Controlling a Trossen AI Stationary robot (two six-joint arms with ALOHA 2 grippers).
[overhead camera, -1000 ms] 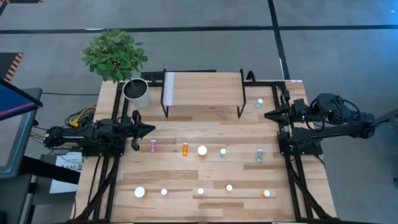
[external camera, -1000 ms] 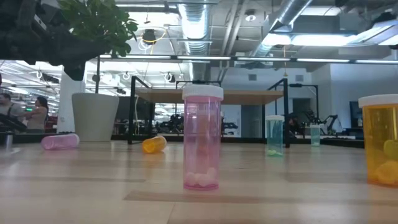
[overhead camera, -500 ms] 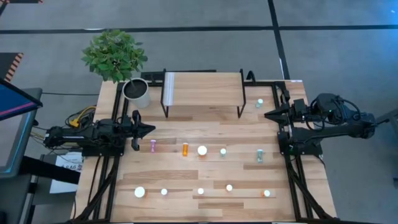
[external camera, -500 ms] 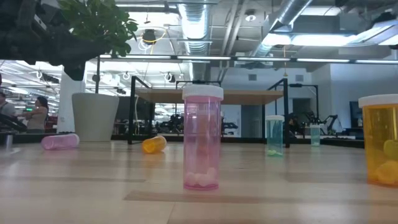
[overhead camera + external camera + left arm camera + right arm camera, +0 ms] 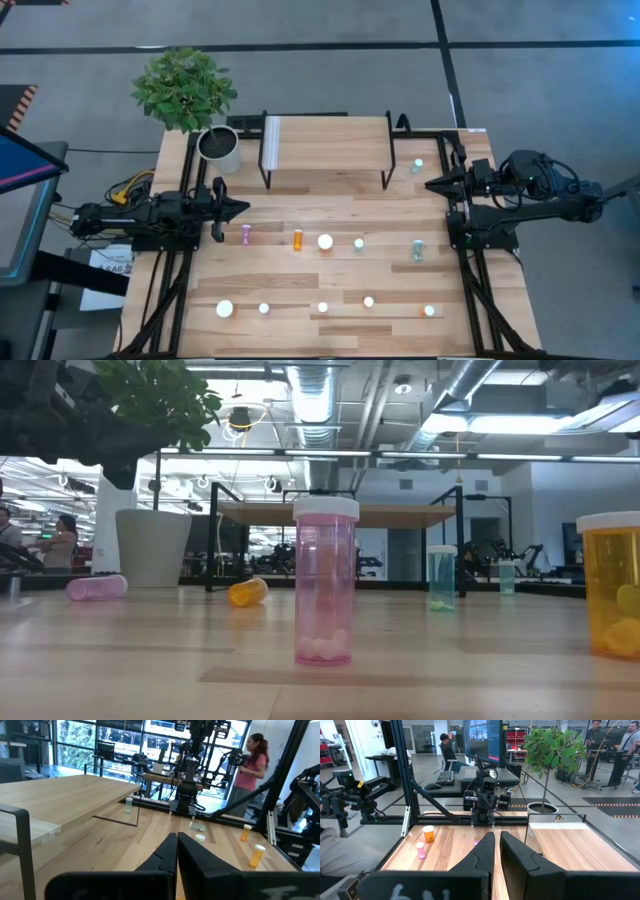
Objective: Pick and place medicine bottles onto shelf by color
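The shelf (image 5: 325, 140) stands at the table's far middle with nothing on its wood top. Bottles are spread over the table. In the middle row a pink one, an orange one and a teal one (image 5: 418, 251) lie on their sides, and a large white-capped (image 5: 325, 241) and a teal one (image 5: 358, 244) stand. One teal bottle (image 5: 417, 166) stands right of the shelf. Several more stand along the near edge, among them a pink one (image 5: 325, 580). My left gripper (image 5: 240, 208) is shut at the left edge. My right gripper (image 5: 432, 184) is slightly open at the right edge. Both are empty.
A white plant pot (image 5: 220, 148) with a leafy plant stands left of the shelf at the far left corner. The shelf's black legs (image 5: 266, 170) reach down to the table. People stand in the room beyond the table (image 5: 250, 760).
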